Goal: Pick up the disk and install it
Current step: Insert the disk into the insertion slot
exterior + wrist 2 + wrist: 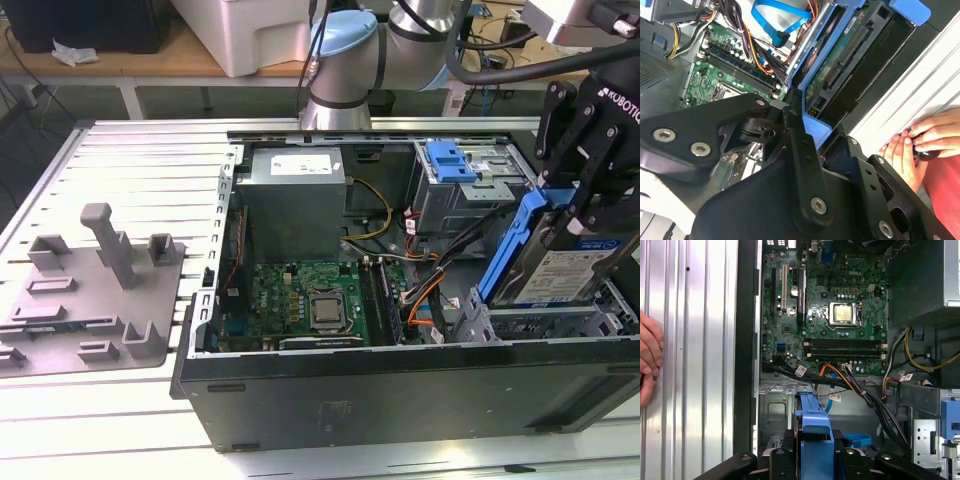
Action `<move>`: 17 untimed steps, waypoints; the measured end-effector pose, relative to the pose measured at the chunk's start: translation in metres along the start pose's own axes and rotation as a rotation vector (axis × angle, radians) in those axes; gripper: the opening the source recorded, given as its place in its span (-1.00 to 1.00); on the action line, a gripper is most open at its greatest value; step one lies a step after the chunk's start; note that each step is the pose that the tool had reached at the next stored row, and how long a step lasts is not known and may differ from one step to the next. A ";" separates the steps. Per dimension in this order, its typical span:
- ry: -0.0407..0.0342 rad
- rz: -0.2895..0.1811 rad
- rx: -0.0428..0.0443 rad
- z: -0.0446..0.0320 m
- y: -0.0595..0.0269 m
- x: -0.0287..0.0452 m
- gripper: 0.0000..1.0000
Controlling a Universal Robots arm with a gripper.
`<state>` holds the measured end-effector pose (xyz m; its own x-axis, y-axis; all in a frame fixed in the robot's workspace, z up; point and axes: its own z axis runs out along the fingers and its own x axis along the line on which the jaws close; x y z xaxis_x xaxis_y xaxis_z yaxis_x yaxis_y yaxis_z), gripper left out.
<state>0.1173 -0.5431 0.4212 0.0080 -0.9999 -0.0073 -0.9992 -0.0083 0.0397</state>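
Currently the disk sits tilted, label up, sticking out of the drive cage at the exterior view's right end of the open case — not lying flat. The gripper is clamped on it; in the first wrist view its fingers pinch the blue carrier from both sides. The motherboard and power supply are exposed alongside. The case lies on a ribbed aluminium table, with a grey moulded fixture well apart at the exterior view's left. A person's hand rests on the table beside the case. Behind is a workbench carrying a white box.
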 end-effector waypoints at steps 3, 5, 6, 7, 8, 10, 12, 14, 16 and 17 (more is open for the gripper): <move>0.0000 0.000 0.0000 0.0014 0.0000 0.0000 -0.26; 0.0000 0.000 0.0000 0.0020 -0.0001 0.0000 -0.26; 0.0000 0.000 0.0000 0.0023 -0.0001 0.0000 -0.26; 0.0000 0.000 0.0000 0.0026 -0.0001 0.0000 -0.26; 0.0000 0.000 0.0000 0.0029 -0.0001 0.0000 -0.26; 0.0000 0.000 0.0000 0.0037 -0.0001 0.0000 -0.26; 0.0000 0.000 0.0000 0.0044 -0.0002 0.0000 -0.26; 0.0000 0.000 0.0000 0.0052 -0.0002 0.0000 -0.26; 0.0000 0.000 0.0000 0.0061 -0.0002 0.0000 -0.26; 0.0000 0.000 0.0000 0.0064 -0.0003 0.0000 -0.26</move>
<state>0.1173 -0.5431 0.4148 0.0081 -0.9999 -0.0073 -0.9992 -0.0084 0.0397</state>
